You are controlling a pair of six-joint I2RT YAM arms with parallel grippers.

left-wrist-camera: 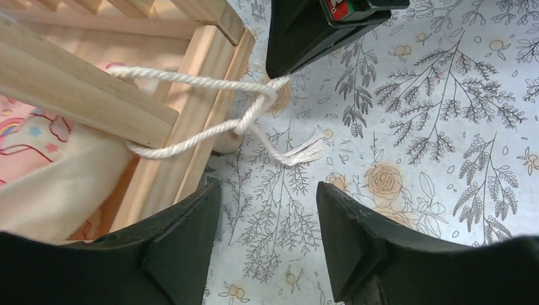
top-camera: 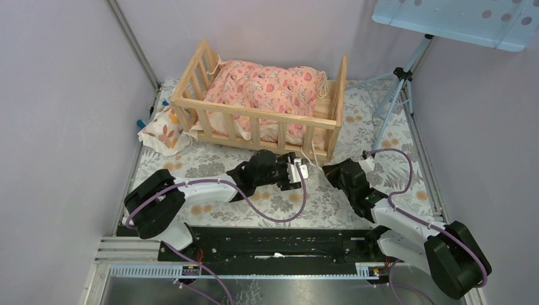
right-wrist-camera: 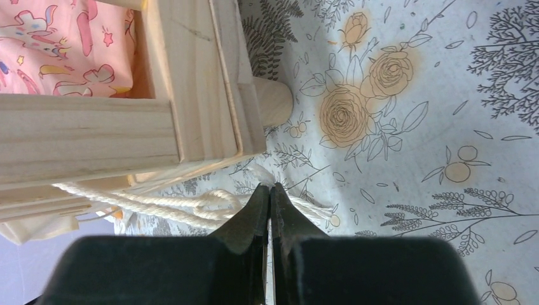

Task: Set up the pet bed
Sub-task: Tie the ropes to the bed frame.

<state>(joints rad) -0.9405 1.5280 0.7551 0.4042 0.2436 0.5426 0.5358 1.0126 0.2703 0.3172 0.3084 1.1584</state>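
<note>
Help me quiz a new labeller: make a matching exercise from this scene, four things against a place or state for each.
Things:
1. pink cushion
2. small pillow
3. left hand
4. right hand

Places or states:
A. fingers shut together
B. lying inside the pet bed
C. fingers apart, nothing between them
D. on the table, outside the end of the pet bed

Pairs: 1-B, 2-D, 3-C, 4-A
</note>
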